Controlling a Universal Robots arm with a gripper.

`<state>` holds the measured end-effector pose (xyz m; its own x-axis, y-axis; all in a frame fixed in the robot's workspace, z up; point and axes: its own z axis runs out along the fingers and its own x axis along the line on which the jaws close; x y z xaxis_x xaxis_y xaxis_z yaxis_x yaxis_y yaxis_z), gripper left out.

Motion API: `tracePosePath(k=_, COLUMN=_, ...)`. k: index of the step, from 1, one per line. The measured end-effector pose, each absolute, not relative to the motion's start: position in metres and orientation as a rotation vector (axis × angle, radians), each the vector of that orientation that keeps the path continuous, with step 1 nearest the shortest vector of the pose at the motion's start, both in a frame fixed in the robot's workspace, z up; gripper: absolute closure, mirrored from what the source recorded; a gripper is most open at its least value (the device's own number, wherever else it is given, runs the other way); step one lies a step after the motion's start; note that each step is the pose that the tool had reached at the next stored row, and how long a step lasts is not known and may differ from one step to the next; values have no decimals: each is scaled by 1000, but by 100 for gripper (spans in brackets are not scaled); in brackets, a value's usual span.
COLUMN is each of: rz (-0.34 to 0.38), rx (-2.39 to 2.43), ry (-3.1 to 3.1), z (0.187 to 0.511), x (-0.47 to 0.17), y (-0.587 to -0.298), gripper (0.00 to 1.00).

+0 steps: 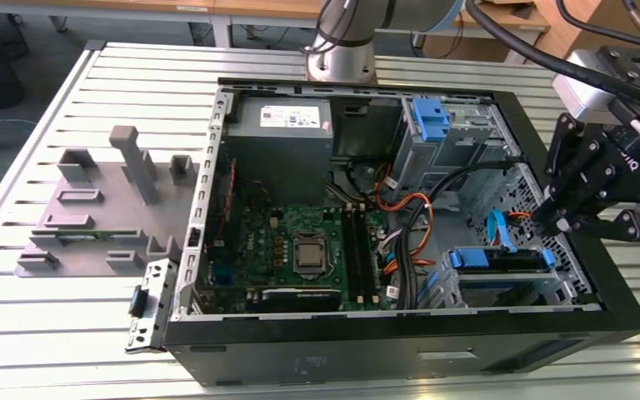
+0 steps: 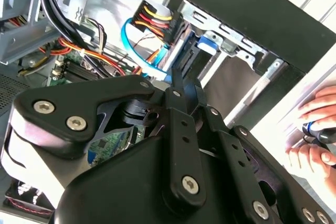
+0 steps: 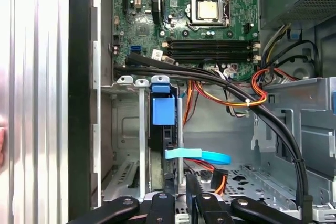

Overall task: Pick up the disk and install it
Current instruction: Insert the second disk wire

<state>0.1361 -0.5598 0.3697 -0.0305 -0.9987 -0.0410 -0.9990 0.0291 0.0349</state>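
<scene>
Exterior view: we look down from high and well back on the slatted worktop (image 1: 53, 333) and the whole open computer case (image 1: 409, 350). First wrist view: we face down into the case, close, over the claw (image 3: 178, 203) toward the motherboard (image 3: 210, 19). Second wrist view: very close behind the claw's linkage. We share the drive cage (image 1: 498, 275) across all three.

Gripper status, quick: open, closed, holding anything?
Gripper: cannot be told; it hangs over the case's drive cage by the disk in its bay, with nothing visibly held.
</scene>
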Motion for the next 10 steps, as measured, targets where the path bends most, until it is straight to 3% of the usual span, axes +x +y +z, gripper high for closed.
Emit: tracePosePath(k=10, rz=84, rx=-2184, ry=2250, z=361, x=144, y=-544, gripper=76)
